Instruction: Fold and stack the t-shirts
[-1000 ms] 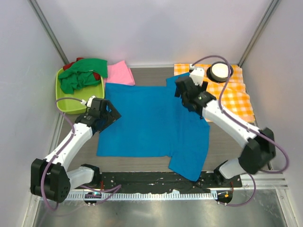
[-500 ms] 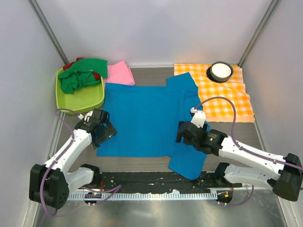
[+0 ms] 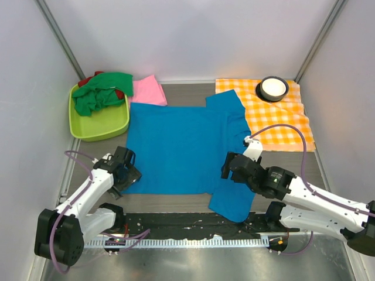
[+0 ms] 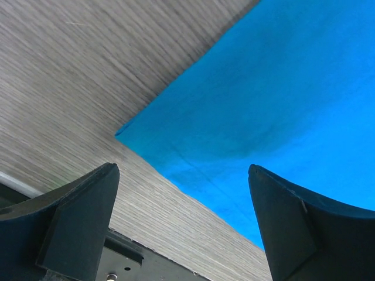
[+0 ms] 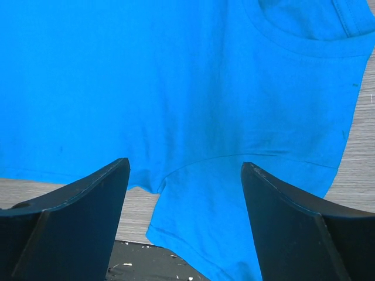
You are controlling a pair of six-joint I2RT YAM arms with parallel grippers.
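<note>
Your blue t-shirt (image 3: 181, 146) spread flat on the worktop (image 3: 187, 93), your left hand (image 3: 126, 170) over its near left corner, fingers wide apart, your right hand (image 3: 230, 167) above its near sleeve, fingers apart, nothing held, pink t-shirt (image 3: 147, 91) beside the bin (image 3: 99, 126)

A blue t-shirt (image 3: 176, 146), pink t-shirt (image 3: 147, 91), green t-shirt (image 3: 102, 93) and red t-shirt (image 3: 85, 81) are showing plain colours. A cloth (image 3: 281, 120) is showing orange-and-white checks.
</note>
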